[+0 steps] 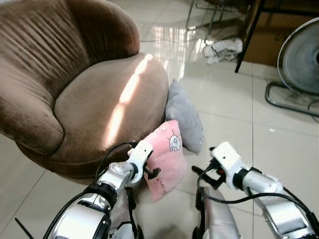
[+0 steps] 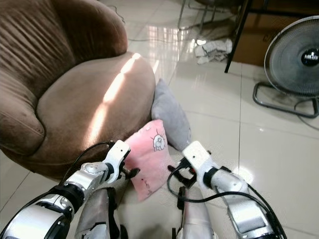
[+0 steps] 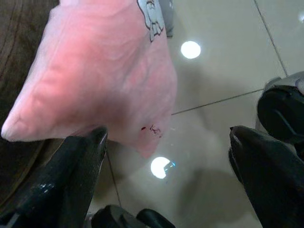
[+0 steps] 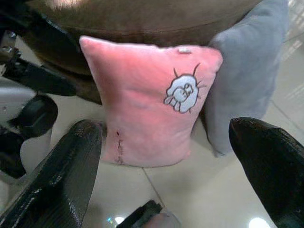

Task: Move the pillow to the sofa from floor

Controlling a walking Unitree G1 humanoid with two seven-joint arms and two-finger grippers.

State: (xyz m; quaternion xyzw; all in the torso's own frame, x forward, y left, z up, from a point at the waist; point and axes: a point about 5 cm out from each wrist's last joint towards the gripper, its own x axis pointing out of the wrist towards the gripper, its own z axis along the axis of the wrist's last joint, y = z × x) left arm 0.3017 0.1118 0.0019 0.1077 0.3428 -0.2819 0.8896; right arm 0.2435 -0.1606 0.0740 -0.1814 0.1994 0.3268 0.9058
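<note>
Pillow (image 1: 164, 159), pink with a small cartoon patch, stands on the tiled floor (image 1: 234, 114) at lower centre of the frame, leaning against the base of the brown sofa (image 1: 75, 94). Just behind it we see a grey pillow (image 1: 185, 117) propped on the same sofa edge. Our left claw (image 1: 152, 172) sits beside the pink pillow's lower left edge, fingers spread and holding nothing. Our right claw (image 1: 202, 172) hovers released to the pillow's right. A fan (image 1: 301, 59) stands at upper right.
</note>
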